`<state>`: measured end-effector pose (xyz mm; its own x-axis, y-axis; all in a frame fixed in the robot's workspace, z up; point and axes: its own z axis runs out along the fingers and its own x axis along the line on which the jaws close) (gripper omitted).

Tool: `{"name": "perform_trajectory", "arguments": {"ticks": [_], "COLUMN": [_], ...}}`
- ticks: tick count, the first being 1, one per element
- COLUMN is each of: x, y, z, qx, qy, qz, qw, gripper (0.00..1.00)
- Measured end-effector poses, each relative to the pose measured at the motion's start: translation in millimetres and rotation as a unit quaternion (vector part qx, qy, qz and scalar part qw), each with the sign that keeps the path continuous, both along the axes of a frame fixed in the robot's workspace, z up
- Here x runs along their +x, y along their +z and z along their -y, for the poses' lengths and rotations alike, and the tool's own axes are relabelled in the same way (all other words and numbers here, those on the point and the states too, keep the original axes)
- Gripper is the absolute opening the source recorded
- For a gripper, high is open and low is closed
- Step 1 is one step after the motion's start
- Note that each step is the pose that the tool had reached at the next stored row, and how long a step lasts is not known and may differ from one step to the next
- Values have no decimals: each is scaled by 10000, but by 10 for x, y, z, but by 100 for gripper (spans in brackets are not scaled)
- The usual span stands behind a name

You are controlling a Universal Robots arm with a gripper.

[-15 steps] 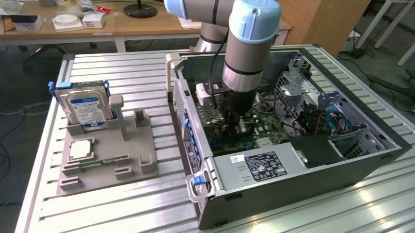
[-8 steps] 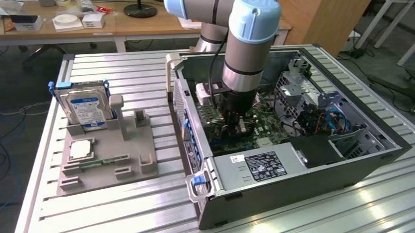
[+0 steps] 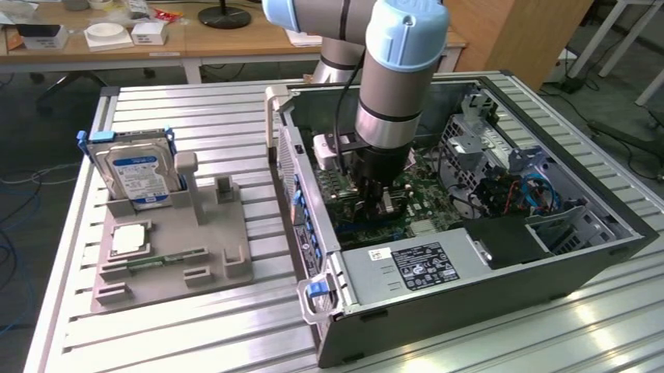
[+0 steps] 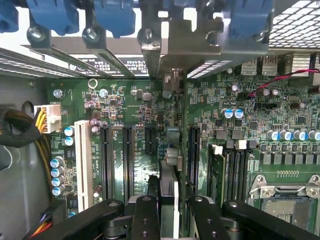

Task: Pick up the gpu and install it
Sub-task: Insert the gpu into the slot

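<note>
On the exterior view's left, the slatted aluminium tabletop [image 3: 197,105] carries a grey moulded plastic fixture tray [image 3: 166,264] with a silver hard drive bearing a blue label [image 3: 138,175] standing upright in it, a square silver processor chip [image 3: 130,239] lying flat, and a narrow green memory stick [image 3: 161,259] beside that; further right lies the open black computer case [image 3: 498,272], its green motherboard [image 3: 425,198] exposed; the arm reaches down into it, and in the wrist view the black fingers [image 4: 145,220] are clamped on the thin green expansion card, the gpu [image 4: 168,185], which stands on edge between them, its silver bracket end towards the rear slot openings; the card sits over the motherboard among the long black expansion slots [image 4: 106,160], seemingly at one, though whether it is seated I cannot tell; the likely risk is misalignment: a slightly tilted card pressed down could jam against the slot edge, or its bracket could catch the metal rear frame.
</note>
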<state>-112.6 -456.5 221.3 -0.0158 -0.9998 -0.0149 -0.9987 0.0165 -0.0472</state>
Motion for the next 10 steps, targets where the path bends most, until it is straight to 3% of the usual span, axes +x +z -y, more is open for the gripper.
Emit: {"name": "perform_trajectory", "arguments": {"ticks": [4,5,10], "x": [0,-6,-2], "y": [4,4,125], "z": [0,-4,-1], "qx": [2,14,3], "qy": [0,-5,-1], "qz": [1,-2,0], "qw": [10000,10000,10000], "gripper": [27,27,34]}}
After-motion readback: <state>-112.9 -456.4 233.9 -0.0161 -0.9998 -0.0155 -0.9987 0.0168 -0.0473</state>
